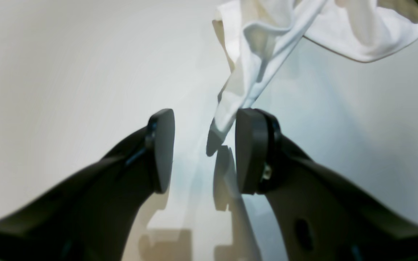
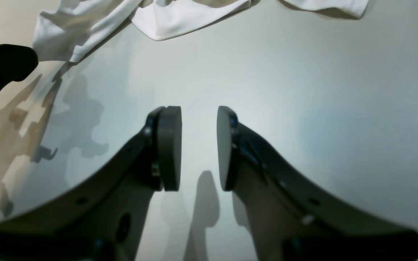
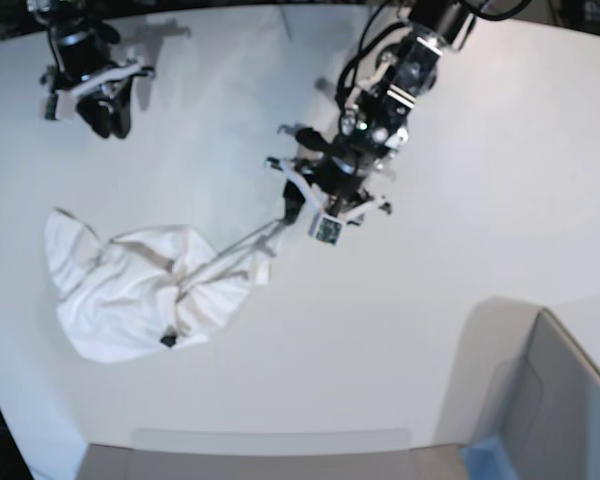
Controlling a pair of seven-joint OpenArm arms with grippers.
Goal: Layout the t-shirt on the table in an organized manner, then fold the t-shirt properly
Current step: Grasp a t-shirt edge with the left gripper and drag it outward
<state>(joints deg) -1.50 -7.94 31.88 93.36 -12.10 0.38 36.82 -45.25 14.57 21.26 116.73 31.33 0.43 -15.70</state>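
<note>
Large plain white smooth table (image 3: 450, 250) with a curved far edge carried everything. White cloth t-shirt (image 3: 145, 285) lay crumpled in a loose heap toward the table's left side in the base view, one narrow strip of cloth drawn out from the heap toward the middle. Small black tag (image 3: 168, 341) showed on the heap's near edge. The print was not visible in any view.

Left black gripper (image 1: 204, 150) sat over the middle of the table, at the far tip of that stretched strip. In the left wrist view the fingers (image 1: 162, 148) stood wide apart, released; the end of the strip hung just beside the inner face of one finger, possibly brushing it, but was not pinched between the two. The rest of the cloth bunched at the top of that view.

Right black gripper (image 2: 199, 146) hovered over bare table, well apart from the shirt's heap, near the far left corner in the base view. Its fingers (image 2: 169, 146) were parted with a clear gap and nothing between them. Shirt edges showed only along the top of the right wrist view.

Grey box with a blue corner (image 3: 550, 420) stood at the near right, well apart from the shirt.
</note>
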